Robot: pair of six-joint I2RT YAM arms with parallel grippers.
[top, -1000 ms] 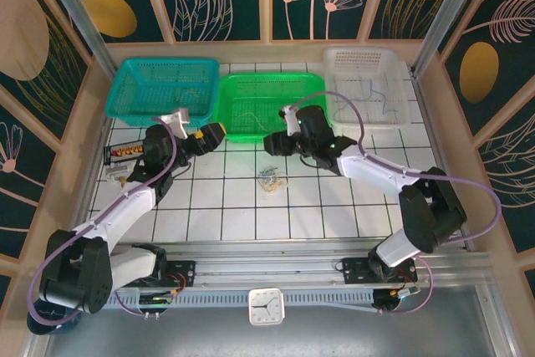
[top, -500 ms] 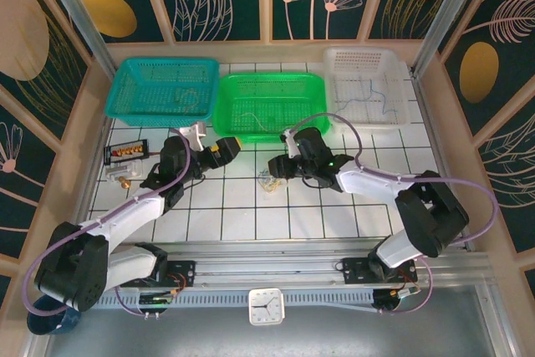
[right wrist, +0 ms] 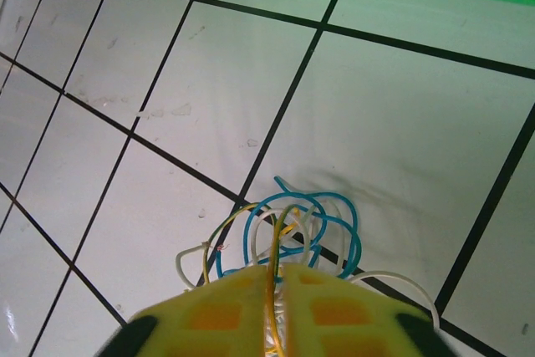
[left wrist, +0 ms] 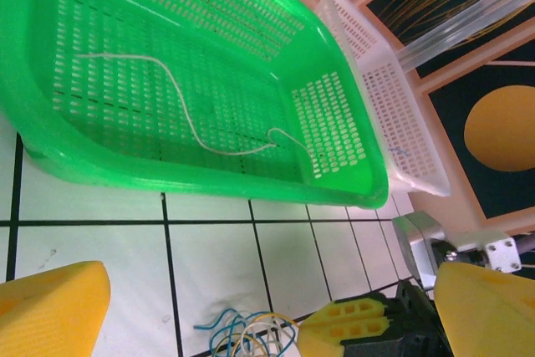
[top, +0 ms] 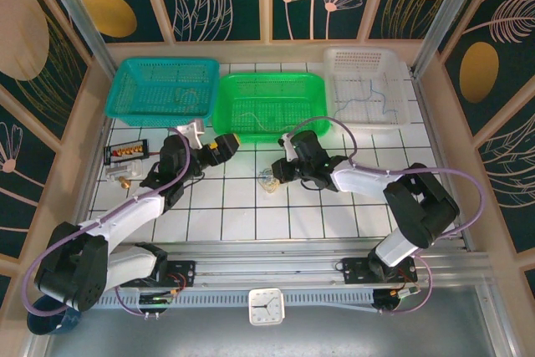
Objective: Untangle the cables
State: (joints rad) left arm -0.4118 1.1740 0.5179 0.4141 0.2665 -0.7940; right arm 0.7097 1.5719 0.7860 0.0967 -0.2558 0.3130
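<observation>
The right claw (right wrist: pixel 278 277) is pinched shut on one yellow strand (right wrist: pixel 274 244). The strand goes right between its two fingers. That strand is part of the cables (right wrist: pixel 284 227), a small clump of blue, yellow and white loops lying on the white tiled bench (right wrist: pixel 167 81). From above, the clump (top: pixel 269 181) sits near the middle of the bench, just in front of the green basket (top: pixel 269 78).

The left claw (top: pixel 224 145) is spread wide and holds nothing. It hangs close by on the other side of the clump, up above the bench.

The job looks partly done. A pale strand (left wrist: pixel 192 123) lies alone in the green basket. Blue strands (top: pixel 376 94) lie in the white basket (top: pixel 361 52). A thin yellowish one seems to lie in the teal basket (top: pixel 163 63), but it is hard to see. The clump is what is left, and its loops cross each other many times.

The clump is round, so it has no long way. The pinched yellow strand points from the claw straight into the loops. The pale strand runs in a wave along the long side of its basket.
</observation>
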